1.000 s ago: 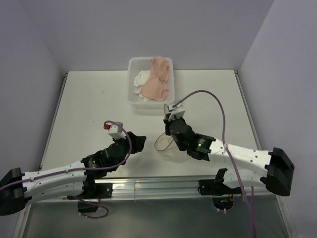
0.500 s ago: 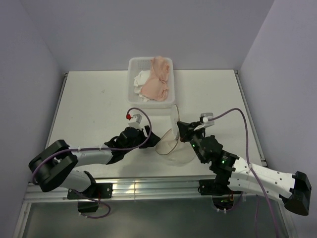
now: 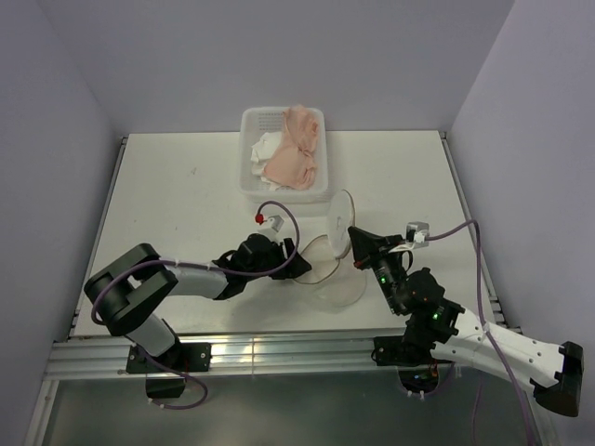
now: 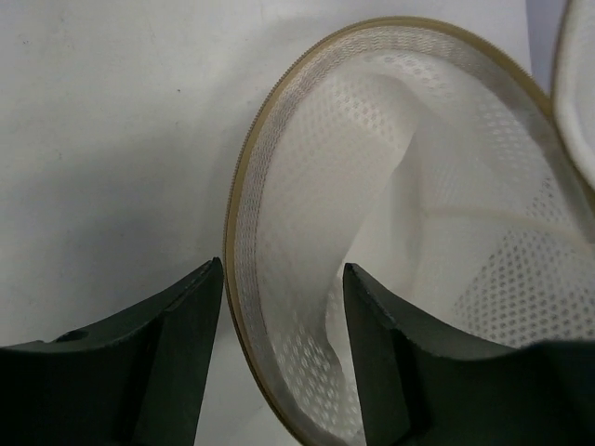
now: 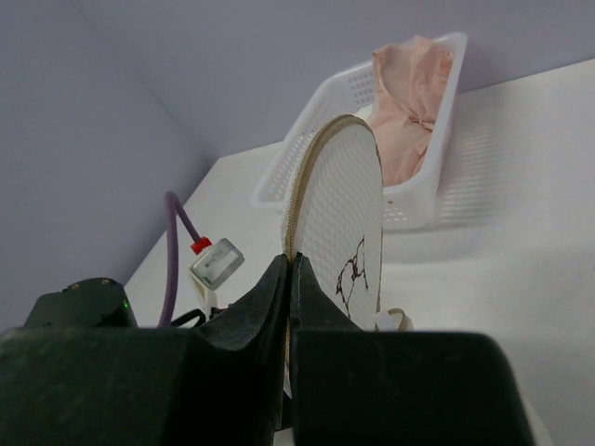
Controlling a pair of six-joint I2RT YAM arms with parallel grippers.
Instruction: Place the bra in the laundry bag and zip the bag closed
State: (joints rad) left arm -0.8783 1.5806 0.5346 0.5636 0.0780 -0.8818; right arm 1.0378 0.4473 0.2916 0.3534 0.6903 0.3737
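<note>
The laundry bag [image 3: 333,286] lies in the middle of the table, a pale mesh bag with a tan wire rim [image 4: 244,167]. Its round flap lid [image 3: 341,223] stands upright, and my right gripper [image 3: 354,234] is shut on the lid's zip edge [image 5: 296,200]. The lid [image 5: 349,214] carries a dark scribbled mark. My left gripper [image 3: 296,266] is open and straddles the bag's rim, one finger [image 4: 181,316] outside and the other [image 4: 381,316] inside the mouth. White cloth that looks like the bra [image 3: 265,149] lies in the basket.
A white perforated basket [image 3: 249,182] stands at the back centre, holding peach fabric [image 3: 296,153] beside the white cloth. It also shows behind the lid in the right wrist view, basket [image 5: 437,200]. The left wrist's cable and camera [image 5: 216,263] sit close to the lid.
The right gripper has swung right and raised the upright lid a little and turned it. The left gripper has moved right, up to the bag's rim.
</note>
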